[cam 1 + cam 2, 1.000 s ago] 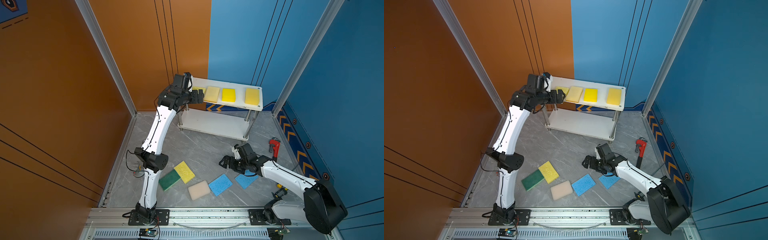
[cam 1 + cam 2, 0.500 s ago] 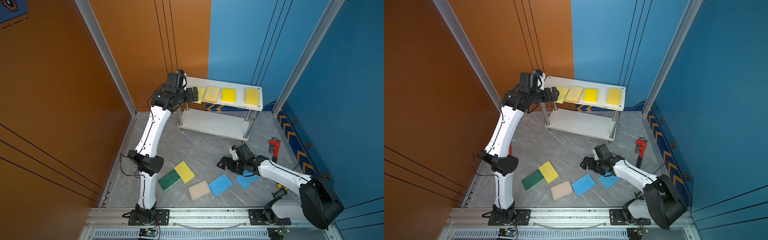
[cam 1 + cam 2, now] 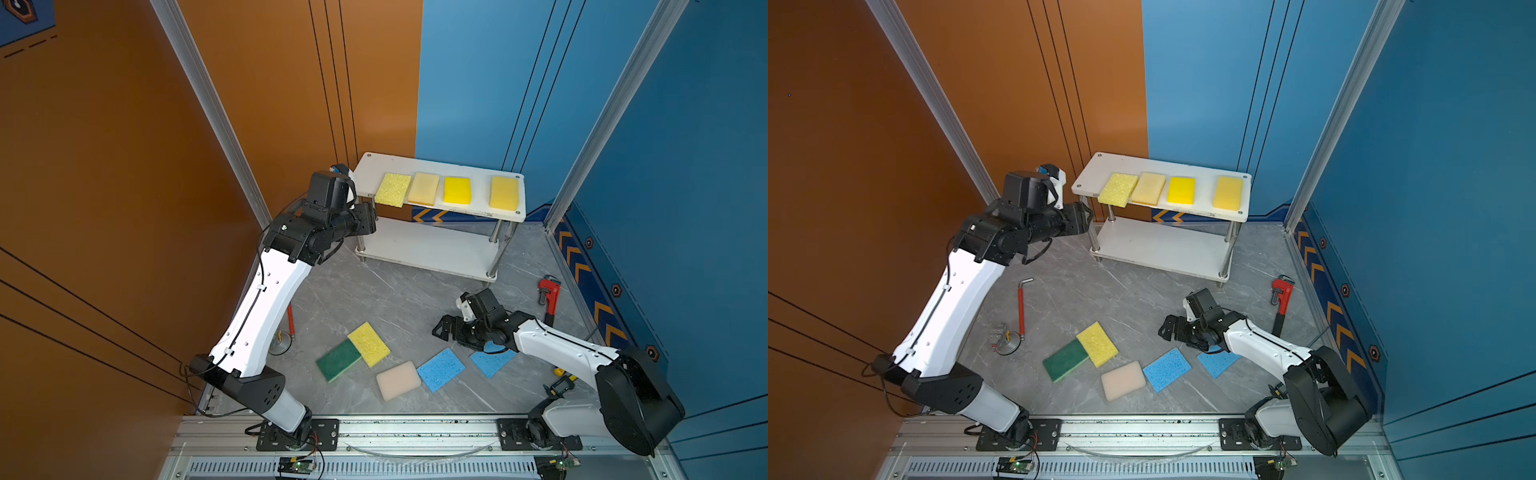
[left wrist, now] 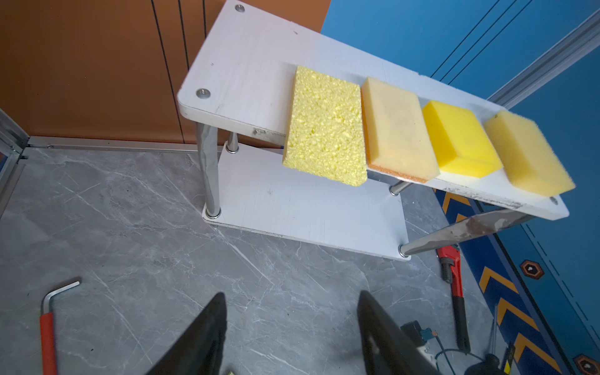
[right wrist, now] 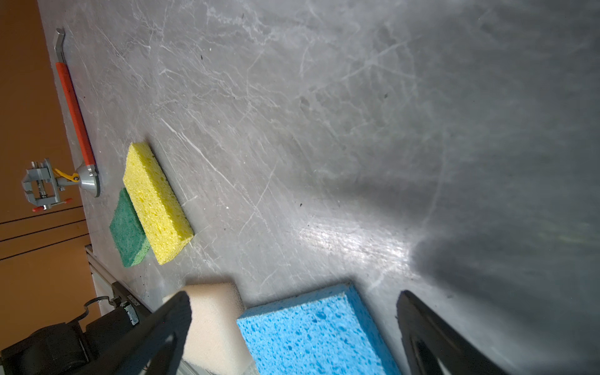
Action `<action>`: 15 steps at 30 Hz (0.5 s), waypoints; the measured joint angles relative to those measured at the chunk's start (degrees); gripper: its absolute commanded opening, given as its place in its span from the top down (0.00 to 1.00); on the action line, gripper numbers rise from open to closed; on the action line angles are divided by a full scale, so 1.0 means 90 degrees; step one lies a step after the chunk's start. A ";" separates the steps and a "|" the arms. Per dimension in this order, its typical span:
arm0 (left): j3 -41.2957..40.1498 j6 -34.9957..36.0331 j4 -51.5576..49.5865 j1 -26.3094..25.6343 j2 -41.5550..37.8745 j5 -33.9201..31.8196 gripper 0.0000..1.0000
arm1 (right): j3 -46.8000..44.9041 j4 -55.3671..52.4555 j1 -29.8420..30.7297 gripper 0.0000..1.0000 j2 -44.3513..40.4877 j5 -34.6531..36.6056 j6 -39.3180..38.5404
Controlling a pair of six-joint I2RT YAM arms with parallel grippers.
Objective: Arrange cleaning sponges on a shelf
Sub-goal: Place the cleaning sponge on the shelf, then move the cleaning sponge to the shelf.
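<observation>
Left pincer - jaws moderately apart with nothing between them, raised beside the end of the shelf on that arm's side, clear of the top board and touching nothing. Right pincer - jaws spread wide and empty, low over the desk, just beside the near blue sponge; from its wrist view that sponge sits in the gap between the fingers, with no contact visible. Top board holds four in a row: porous pale-yellow sponge hanging over the front edge and touching the pale thick sponge, then the bright yellow sponge, then the far yellow sponge set apart at the other end. Lower board is bare. Five are on the desk: dark green sponge with the second porous yellow sponge against it and partly overlapping, pinkish-beige sponge near the blue one, and the second blue sponge partly hidden under the right arm. Off to the sides: red wrench near the blue wall, red-handled hex key and small vise by the left arm.
</observation>
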 measured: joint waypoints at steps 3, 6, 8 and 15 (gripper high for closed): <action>-0.0092 -0.0090 0.0085 -0.0219 0.0228 0.0000 0.41 | 0.0000 0.0034 0.0034 0.00 0.0000 0.0000 0.0000; -0.0092 -0.0114 0.0219 -0.0355 0.0508 0.0007 0.42 | -0.0002 0.0044 0.0041 0.00 -0.0034 0.0000 0.0000; -0.0090 -0.0117 0.0272 -0.0389 0.0663 0.0027 0.42 | -0.0002 0.0041 0.0041 0.00 -0.0107 0.0000 0.0000; 0.0192 -0.0134 0.0355 -0.0386 0.1188 0.0075 0.42 | -0.0231 0.0053 -0.0051 0.00 -0.0639 0.0002 0.0002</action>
